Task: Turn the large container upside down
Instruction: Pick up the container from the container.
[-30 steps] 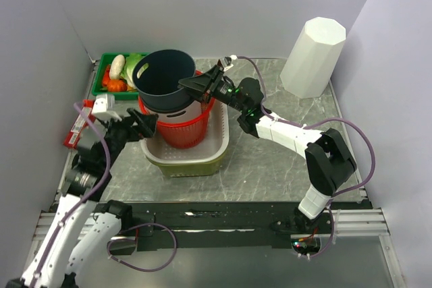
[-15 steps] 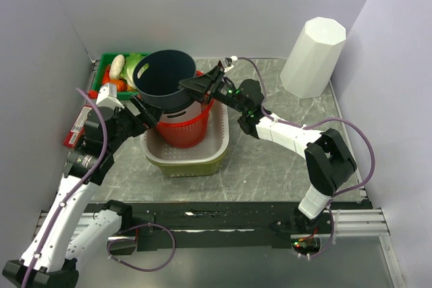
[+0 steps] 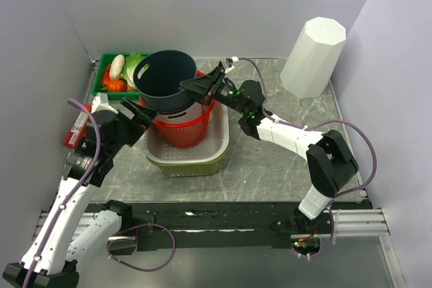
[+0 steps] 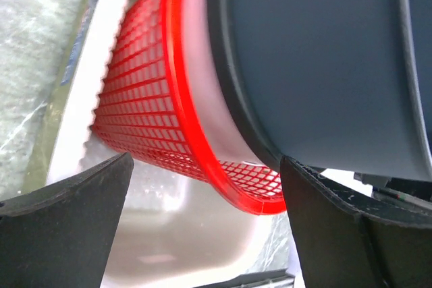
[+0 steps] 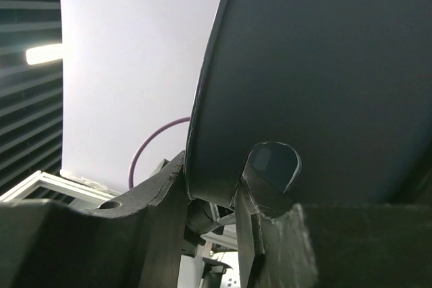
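The large dark blue container (image 3: 162,75) is open side up and tilted above a red mesh basket (image 3: 181,129). My right gripper (image 3: 183,85) is shut on its right rim beside a handle hole. In the right wrist view the rim wall (image 5: 324,65) sits between the fingers (image 5: 148,220) of my right gripper (image 5: 212,193). My left gripper (image 3: 143,118) is open at the basket's left side, below the container. In the left wrist view my left gripper (image 4: 206,214) spans the red basket's rim (image 4: 155,99) and the container's base (image 4: 317,52), gripping nothing.
The red basket stands in a beige tub (image 3: 202,156), also in the left wrist view (image 4: 182,227). A green tray of vegetables (image 3: 108,65) sits at the back left, a red packet (image 3: 76,126) by the left wall, and a tall white container (image 3: 312,57) at the back right.
My left gripper has turned but barely moved beside the red basket and the container's underside. The right gripper and the container have stayed put.
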Tool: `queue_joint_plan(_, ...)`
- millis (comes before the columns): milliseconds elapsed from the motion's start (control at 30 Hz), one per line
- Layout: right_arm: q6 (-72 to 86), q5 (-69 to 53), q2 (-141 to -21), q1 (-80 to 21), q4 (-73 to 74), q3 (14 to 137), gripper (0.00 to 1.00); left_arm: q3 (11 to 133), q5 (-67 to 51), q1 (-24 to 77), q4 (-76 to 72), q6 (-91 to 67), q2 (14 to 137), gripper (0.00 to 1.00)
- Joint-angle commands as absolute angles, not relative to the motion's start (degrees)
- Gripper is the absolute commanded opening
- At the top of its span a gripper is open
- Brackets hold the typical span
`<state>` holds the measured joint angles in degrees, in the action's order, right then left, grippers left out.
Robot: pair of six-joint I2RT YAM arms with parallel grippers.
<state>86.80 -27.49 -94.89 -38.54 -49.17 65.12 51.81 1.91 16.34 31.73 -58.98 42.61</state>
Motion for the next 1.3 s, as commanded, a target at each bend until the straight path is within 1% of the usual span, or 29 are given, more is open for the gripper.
queue_joint_plan(0, 84.81, -26.89, -91.05, -39.46, -52.29, 64.42, 0.33, 51.24, 5.36, 16.0, 31.64, -64.42, 41.39, 0.96)
queue_joint_plan(333, 84.9, -27.07, -90.88, -40.17, -53.08, 64.86, 0.33, 49.13, 4.48, 15.91, 29.8, -66.27, 43.33, 0.96)
queue_joint_plan(400, 85.17, -27.42, -91.05, -40.34, -53.17, 65.21, 0.33, 47.12, 5.27, 15.91, 29.1, -66.27, 42.81, 0.96)
queue_joint_plan(667, 86.22, -28.92, -92.55, -40.69, -56.86, 67.15, 0.33, 44.3, 7.29, 15.91, 28.48, -63.81, 42.1, 0.96)
queue_joint_plan(1100, 84.9, -27.68, -91.5, -40.69, -57.66, 68.02, 0.33, 40.43, 7.47, 15.91, 26.54, -60.82, 42.54, 0.96)
queue_joint_plan(1267, 82.53, -30.14, -91.84, -40.69, -59.06, 70.57, 0.34, 40.52, 7.65, 15.91, 26.63, -60.21, 42.89, 0.96)
